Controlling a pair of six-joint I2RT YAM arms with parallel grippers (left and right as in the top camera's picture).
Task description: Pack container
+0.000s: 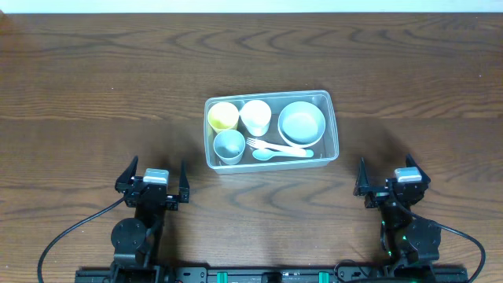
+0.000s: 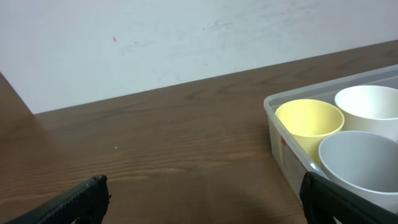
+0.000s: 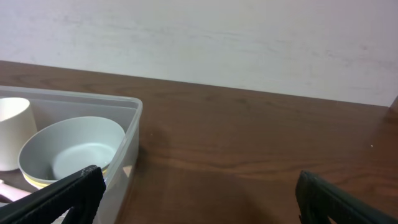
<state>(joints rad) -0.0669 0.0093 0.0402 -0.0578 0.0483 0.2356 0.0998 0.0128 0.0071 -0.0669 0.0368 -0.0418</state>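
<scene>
Clear plastic, the container (image 1: 332,126) is seen overhead on the desk (image 1: 94,71), its long axis laid 9 to 3 o'clock. It lies at 3 o'clock of the left jaws and 9 o'clock of the right jaws, and neither is judged nearer. Left wrist: it is met at 3 o'clock, jaws spread and empty. Right wrist: it is met at 9 o'clock, jaws likewise released.

Place: a robot test bench, lab-like rather than a home
Rig: left arm (image 1: 140,228) and right arm (image 1: 409,232) mounted on a black rail (image 1: 275,276) at the near edge
Wiring: black cables (image 1: 78,223) trailing from the arms
Surface: dark wood-grain counter (image 1: 94,79)
Backdrop: plain white wall (image 2: 186,37) on the far side
Props: plastic tableware staged in one clear container (image 1: 333,134)
</scene>
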